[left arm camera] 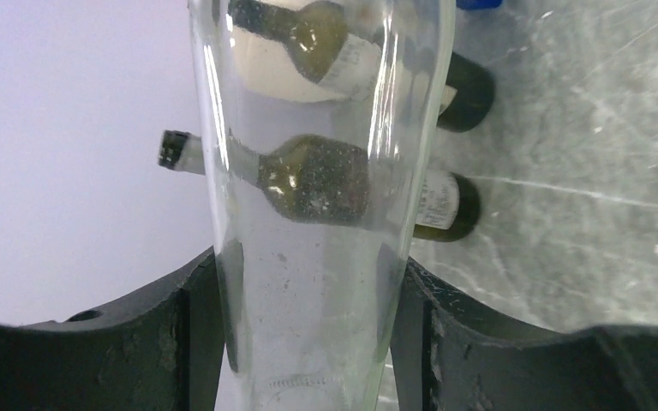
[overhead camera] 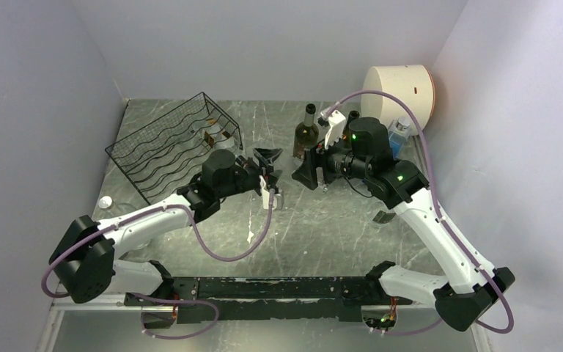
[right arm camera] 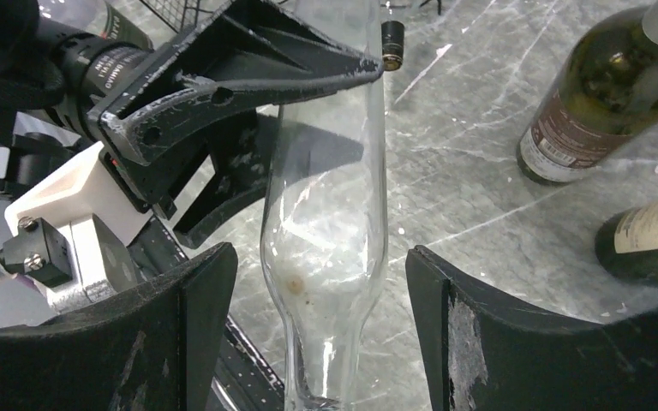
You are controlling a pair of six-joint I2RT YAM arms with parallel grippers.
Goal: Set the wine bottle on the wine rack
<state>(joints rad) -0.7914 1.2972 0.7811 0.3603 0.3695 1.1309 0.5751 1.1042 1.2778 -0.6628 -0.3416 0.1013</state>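
Observation:
A clear glass wine bottle (left arm camera: 308, 257) is clamped between my left gripper's (left arm camera: 308, 351) black fingers, which press on both sides of its body. In the right wrist view the same bottle (right arm camera: 330, 231) runs between my right gripper's (right arm camera: 321, 334) jaws, which stand open with a gap on each side of its narrowing neck. The left fingers (right arm camera: 248, 68) grip the bottle lower down. In the top view the two grippers, left (overhead camera: 270, 165) and right (overhead camera: 309, 170), face each other at mid-table. The black wire wine rack (overhead camera: 176, 147) stands at the back left.
Two dark labelled bottles (right arm camera: 600, 103) (right arm camera: 651, 240) stand just behind the right gripper, the nearer one also in the top view (overhead camera: 306, 133). A white cylinder (overhead camera: 399, 92) and a blue item (overhead camera: 399, 133) sit at the back right. A small white cap (overhead camera: 105, 202) lies left of the rack.

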